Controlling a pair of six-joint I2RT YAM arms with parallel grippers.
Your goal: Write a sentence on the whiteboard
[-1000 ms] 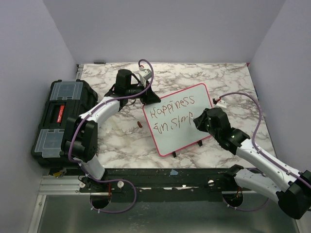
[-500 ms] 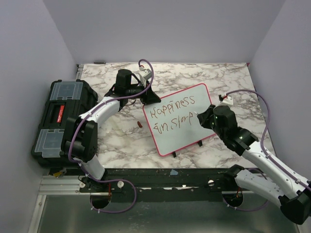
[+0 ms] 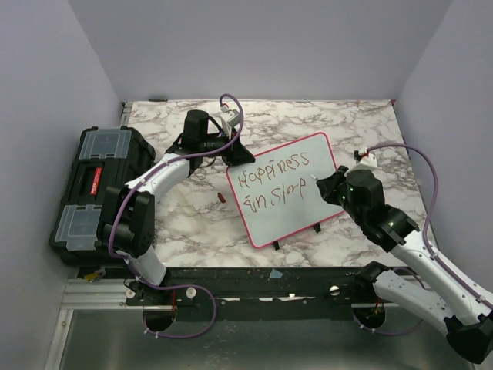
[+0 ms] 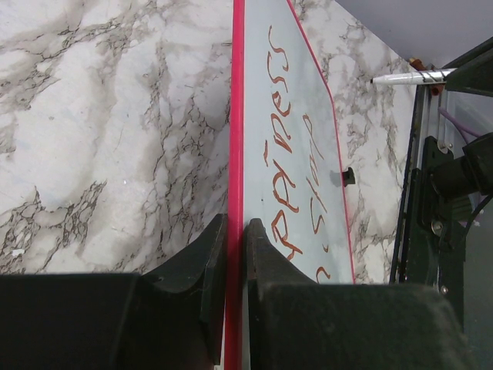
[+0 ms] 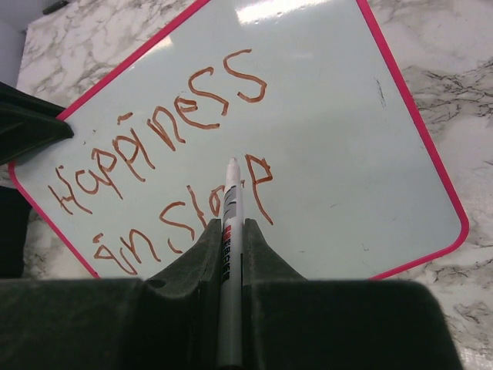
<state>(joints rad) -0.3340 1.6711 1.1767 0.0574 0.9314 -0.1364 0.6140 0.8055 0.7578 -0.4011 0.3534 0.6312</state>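
The whiteboard, white with a pink-red frame, stands tilted on the marble table. The sentence on it reads "Happiness" and, below, "in Slorp" in red-brown marker. My left gripper is shut on the board's upper-left frame edge; the left wrist view shows the frame pinched between both fingers. My right gripper is shut on a white marker. Its tip points at the "p" of the sentence on the whiteboard. In the left wrist view the marker looks held off the surface.
A black toolbox sits at the table's left edge beside my left arm. A small red cap lies on the marble left of the board. The board's black feet rest near the front. Walls close in the back and both sides.
My right arm has drawn back to the right with the marker, off the second line. The lettering is unchanged. The left gripper and the board have not moved.
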